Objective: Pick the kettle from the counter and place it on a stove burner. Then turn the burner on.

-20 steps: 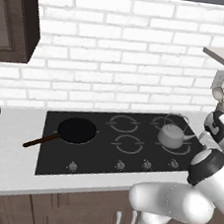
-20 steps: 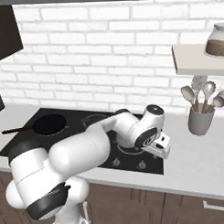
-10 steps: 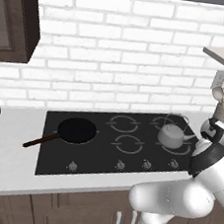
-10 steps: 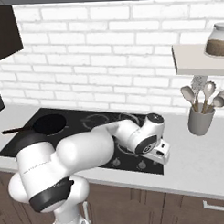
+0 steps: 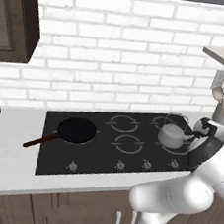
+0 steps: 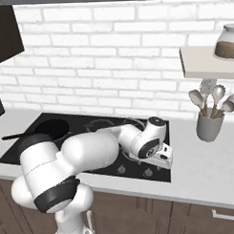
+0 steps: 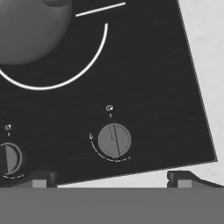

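Note:
The white-grey kettle [image 5: 170,136] stands on the right front stove burner [image 5: 176,148] of the black cooktop; in the hand view the kettle [image 7: 30,26] fills the upper left, inside its burner ring [image 7: 83,72]. My gripper [image 7: 111,179] is open, jaws wide and empty, just above the rightmost front knob [image 7: 113,140], near the cooktop's front right corner. In the right base view the gripper [image 6: 164,156] hangs low over the knob row. Pale counter [image 7: 205,65] runs along the right and front.
A black frying pan [image 5: 77,129] sits on the left burner. Several more knobs [image 5: 121,165] line the front edge, one beside mine [image 7: 11,158]. A grey utensil holder [image 6: 208,125] stands on the counter to the right, under a shelf with a jar [image 6: 226,41].
My hand has come down and forward toward the cooktop's front right knobs. The kettle has stayed on its burner, and the jaws have stayed open.

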